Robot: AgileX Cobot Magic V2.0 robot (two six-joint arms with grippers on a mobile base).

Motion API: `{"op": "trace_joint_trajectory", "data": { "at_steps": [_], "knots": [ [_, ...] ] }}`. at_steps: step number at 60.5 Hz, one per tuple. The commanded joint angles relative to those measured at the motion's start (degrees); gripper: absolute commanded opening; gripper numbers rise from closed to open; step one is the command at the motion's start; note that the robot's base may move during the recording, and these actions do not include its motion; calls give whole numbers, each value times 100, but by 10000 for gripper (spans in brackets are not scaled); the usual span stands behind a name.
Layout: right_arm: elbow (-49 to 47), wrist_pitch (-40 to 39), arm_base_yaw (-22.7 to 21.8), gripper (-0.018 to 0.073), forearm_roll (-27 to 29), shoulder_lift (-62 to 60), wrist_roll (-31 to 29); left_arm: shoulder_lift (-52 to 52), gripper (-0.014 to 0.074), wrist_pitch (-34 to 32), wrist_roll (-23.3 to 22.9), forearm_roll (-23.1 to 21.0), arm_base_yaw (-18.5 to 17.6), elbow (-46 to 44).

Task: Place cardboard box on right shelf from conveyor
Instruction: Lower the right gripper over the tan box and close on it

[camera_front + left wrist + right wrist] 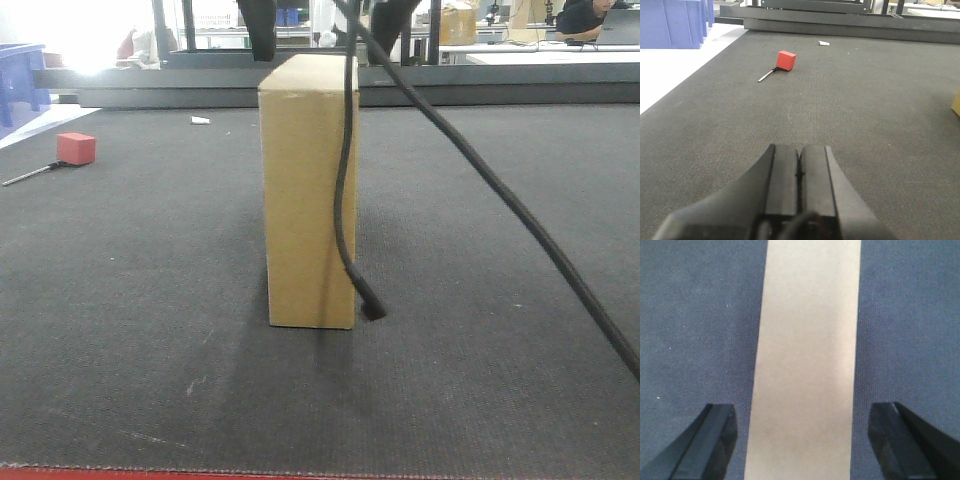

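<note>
The cardboard box [308,190] stands upright in the middle of the conveyor [480,350], a tall narrow tan carton. From above, the right wrist view shows its top face [807,340] as a long strip. My right gripper [802,425] is open above it, with one dark finger [715,440] on each side and a clear gap to the box. My left gripper [799,147] is shut with nothing in it, low over the belt to the left of the box; a sliver of the box [956,102] shows at that view's right edge. The right shelf is out of view.
A small red block [76,148] with a thin metal rod lies on the belt at far left. Black cables [345,180] hang in front of the box. Blue bins [675,22] stand beyond the belt's left edge. A dark frame [500,85] runs along the far side.
</note>
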Motion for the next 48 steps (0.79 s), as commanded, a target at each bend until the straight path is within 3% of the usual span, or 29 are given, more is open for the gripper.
{"op": "trace_joint_trajectory", "data": {
  "at_steps": [1,19,26,37,42,48],
  "knots": [
    [-203,-255,-74,631,-215,-205,22,-74,-115,-493,2,-34,3,46],
    [-196,-210,-139,608,77,60,-105,-74,-116,-493,2,-34,3,46],
    [-143,-272,-168,475,150,61,-273,-74,-116,-493,2,-34,3,46],
    [-138,-323,-265,180,440,55,-666,-74,-116,-493,2,-34,3,46],
    [-138,-366,-286,117,479,-13,-913,-74,-115,-493,2,-34,3,46],
    [-138,-414,-381,109,512,-181,-1286,-74,-116,-493,2,-34,3,46]
  ]
}}
